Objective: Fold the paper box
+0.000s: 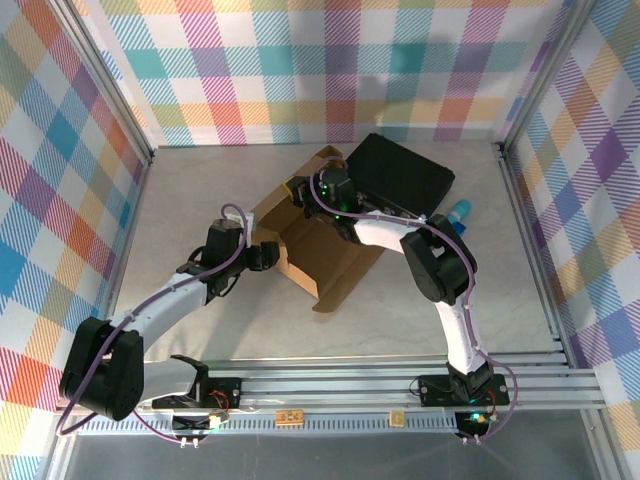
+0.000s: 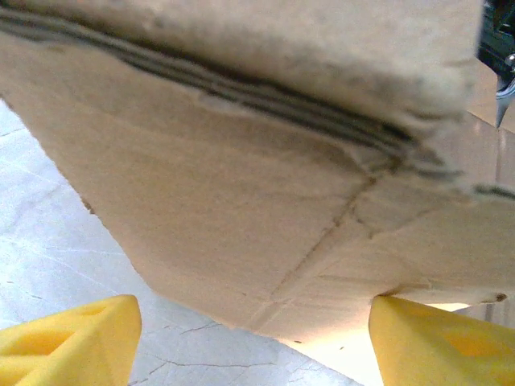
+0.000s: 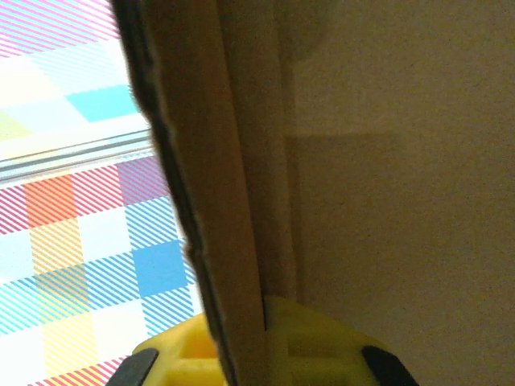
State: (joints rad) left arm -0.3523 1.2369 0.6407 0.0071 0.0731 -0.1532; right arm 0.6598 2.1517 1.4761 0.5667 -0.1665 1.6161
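The paper box [image 1: 322,255] is brown corrugated cardboard, partly folded, lying mid-table with flaps raised. My left gripper [image 1: 268,256] is at its left side. In the left wrist view that gripper [image 2: 253,346] is open: its yellow fingers [image 2: 72,342] stand wide apart, with a creased cardboard flap [image 2: 241,209] just above and ahead of them and bare table between. My right gripper [image 1: 301,190] is at the box's far wall. In the right wrist view it [image 3: 241,354] is shut on an upright cardboard edge [image 3: 229,241], a yellow pad on each side.
A black hard briefcase [image 1: 403,173] lies just behind the box, under the right arm. A small blue object [image 1: 459,212] sits to its right. Metal frame posts and checked walls enclose the table; rails run along the near edge [image 1: 400,375].
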